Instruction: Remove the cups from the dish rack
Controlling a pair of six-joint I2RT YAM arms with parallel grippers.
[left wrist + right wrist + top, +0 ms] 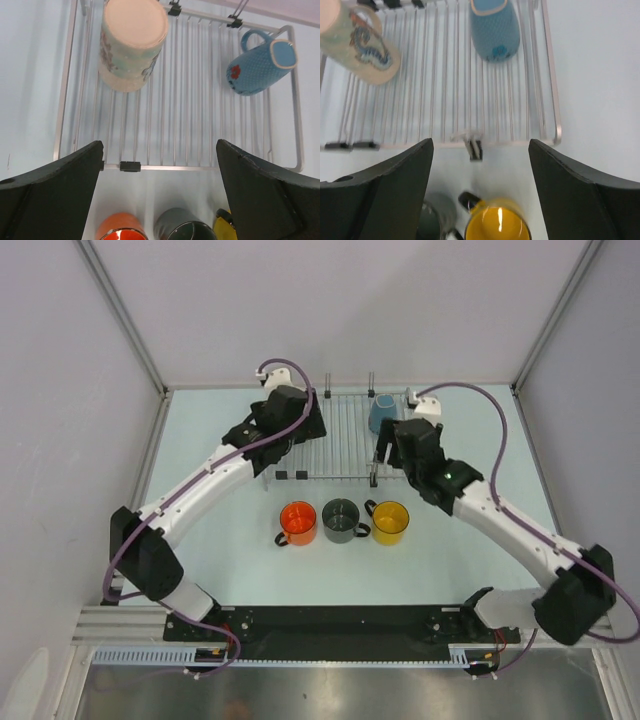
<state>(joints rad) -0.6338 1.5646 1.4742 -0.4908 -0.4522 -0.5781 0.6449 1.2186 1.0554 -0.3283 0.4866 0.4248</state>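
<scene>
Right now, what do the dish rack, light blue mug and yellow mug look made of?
Dish rack: metal wire with a bright silvery finish; the thin bars catch the light.
Light blue mug: probably ceramic, fairly matte, with a finely dotted surface, a cream rim and a red flower print.
Yellow mug: glossy, with a sharp highlight inside; glazed ceramic or plastic, cannot tell which.
</scene>
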